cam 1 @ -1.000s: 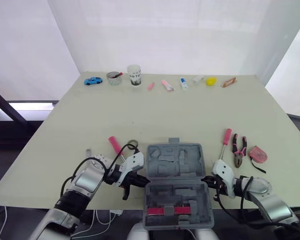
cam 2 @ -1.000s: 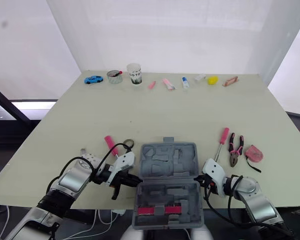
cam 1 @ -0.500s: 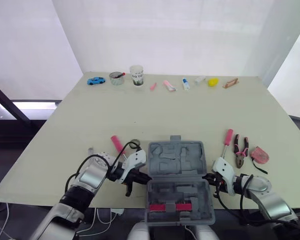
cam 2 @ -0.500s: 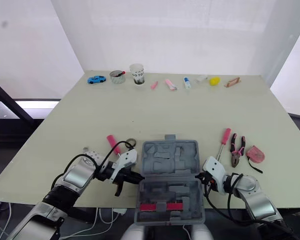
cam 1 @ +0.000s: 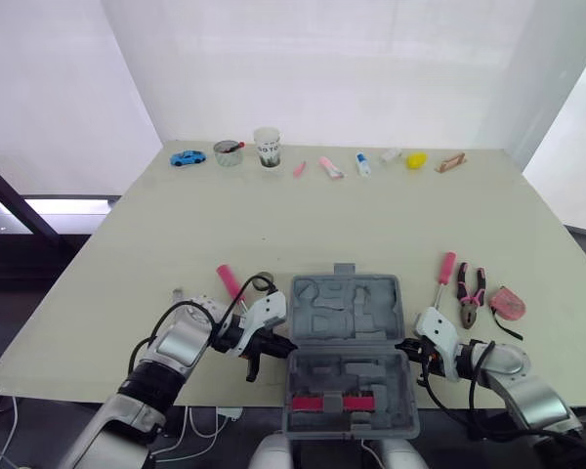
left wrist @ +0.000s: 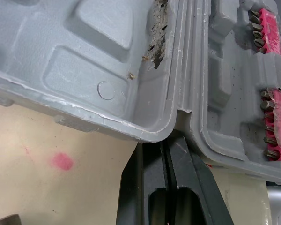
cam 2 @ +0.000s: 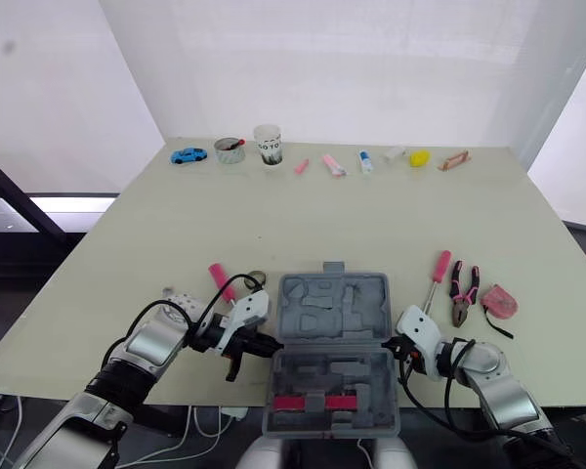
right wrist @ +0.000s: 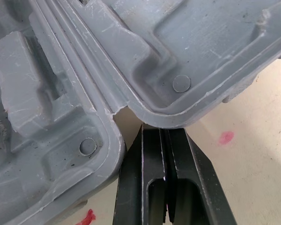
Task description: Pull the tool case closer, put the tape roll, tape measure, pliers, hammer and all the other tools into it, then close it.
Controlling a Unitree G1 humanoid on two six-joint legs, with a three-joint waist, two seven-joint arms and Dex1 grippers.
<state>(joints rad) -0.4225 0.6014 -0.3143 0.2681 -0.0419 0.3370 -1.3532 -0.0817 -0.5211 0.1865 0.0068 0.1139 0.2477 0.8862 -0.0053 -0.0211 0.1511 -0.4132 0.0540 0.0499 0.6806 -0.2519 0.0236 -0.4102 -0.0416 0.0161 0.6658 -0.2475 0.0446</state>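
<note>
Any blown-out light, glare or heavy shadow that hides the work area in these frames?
Left eye view: the white backdrop glows brightly, yet the table and the tool case are evenly lit, with only soft, faint shadows. Left wrist view: the left tool is a dark mass against pale plastic, with no glare. Right wrist view: the right tool is likewise dark, and the case surface is evenly lit.

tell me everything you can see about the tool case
The tool case is grey moulded plastic, scuffed, lying fully open and flat at the near edge of the table, lid half farther away. Both halves have shaped recesses; the near half holds pink strips of screwdriver bits. The left tool and right tool, both shut, meet its hinge notches on either side.
</note>
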